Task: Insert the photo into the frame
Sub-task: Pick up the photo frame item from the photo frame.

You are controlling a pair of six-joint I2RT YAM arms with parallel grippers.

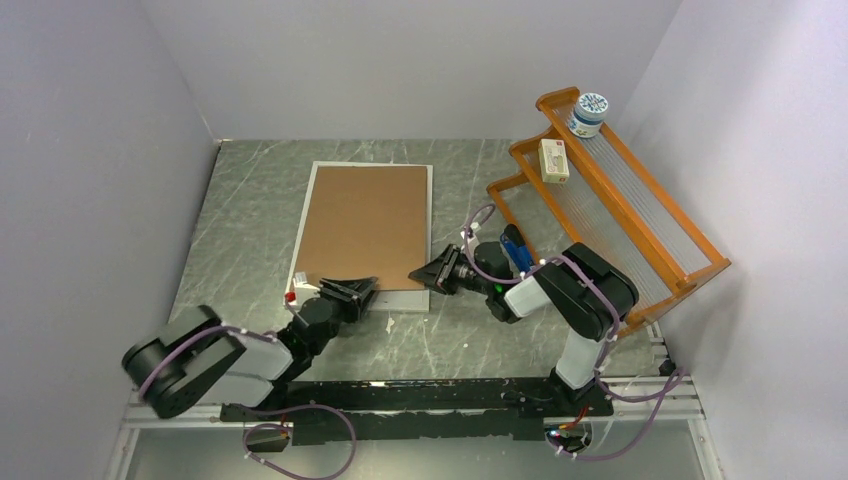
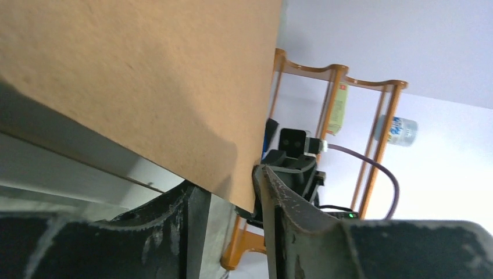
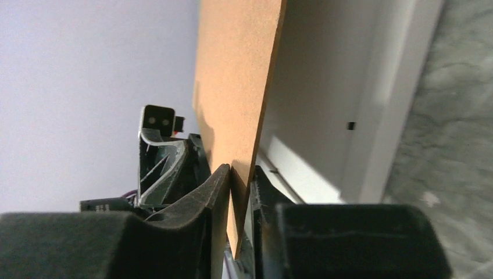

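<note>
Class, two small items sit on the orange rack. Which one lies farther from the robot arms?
The round tub with the blue-and-white lid, at the orange rack's far end; the flat cream box sits one step nearer.

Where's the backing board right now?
Top view, mid-table, left of the rack: the board lies over the frame, near edge raised, with the left gripper and right gripper at that near edge.
</note>
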